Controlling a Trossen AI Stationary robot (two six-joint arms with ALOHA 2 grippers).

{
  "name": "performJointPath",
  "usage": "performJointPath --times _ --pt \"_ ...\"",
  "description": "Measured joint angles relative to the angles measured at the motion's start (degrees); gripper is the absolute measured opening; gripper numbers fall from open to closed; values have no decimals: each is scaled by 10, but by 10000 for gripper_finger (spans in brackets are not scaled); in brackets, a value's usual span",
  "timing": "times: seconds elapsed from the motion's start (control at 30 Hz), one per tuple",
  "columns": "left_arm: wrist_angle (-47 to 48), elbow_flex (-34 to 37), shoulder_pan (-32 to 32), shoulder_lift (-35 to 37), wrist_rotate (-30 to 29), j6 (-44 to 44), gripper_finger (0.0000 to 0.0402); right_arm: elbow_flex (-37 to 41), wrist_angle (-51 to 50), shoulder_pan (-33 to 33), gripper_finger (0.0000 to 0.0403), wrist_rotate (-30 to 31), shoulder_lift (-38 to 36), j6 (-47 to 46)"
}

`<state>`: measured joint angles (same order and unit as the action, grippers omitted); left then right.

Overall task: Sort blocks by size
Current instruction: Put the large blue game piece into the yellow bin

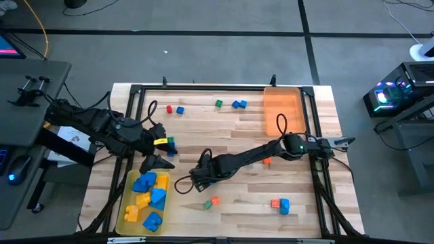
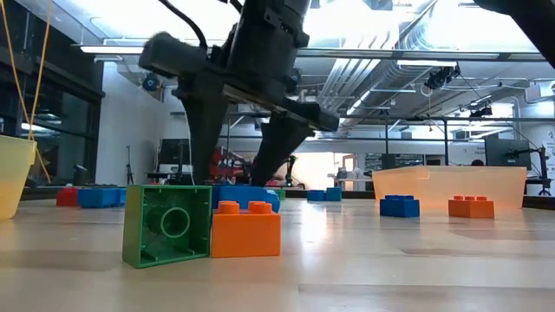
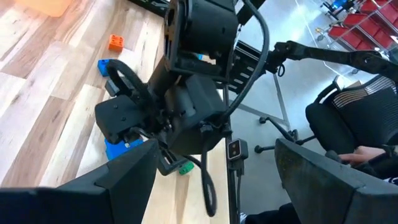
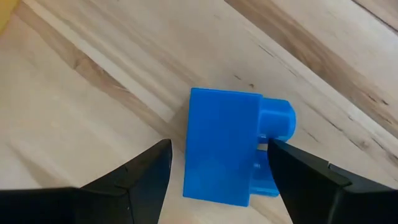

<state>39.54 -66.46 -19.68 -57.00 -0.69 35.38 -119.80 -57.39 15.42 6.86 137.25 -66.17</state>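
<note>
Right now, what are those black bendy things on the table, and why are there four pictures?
They are two robot arms, each ending in a two-finger gripper. One picture looks down from above, one looks level across the table, and one camera rides on each wrist. From above, the right gripper is low over the wooden table, beside the yellow tray of big blue and yellow blocks. Its wrist camera shows its open fingers on either side of a blue block lying on the wood, not gripped yet. The left gripper waits high above the table. Small blocks are scattered around, and an orange tray sits at the far edge.
</note>
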Motion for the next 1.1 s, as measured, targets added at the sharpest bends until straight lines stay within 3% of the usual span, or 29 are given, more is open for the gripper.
performJointPath --times 0.6,0.73,0.9,1.1 --pt "-1 0 0 0 -15 0 307 7 -108 0 257 11 7 32" --pt "0 0 0 0 -15 0 307 7 -107 -1 228 8 7 32" --pt "0 0 0 0 -15 0 307 7 -109 0 158 10 7 27" --pt "1 0 -4 0 -14 0 307 -9 -124 0 157 16 9 31"
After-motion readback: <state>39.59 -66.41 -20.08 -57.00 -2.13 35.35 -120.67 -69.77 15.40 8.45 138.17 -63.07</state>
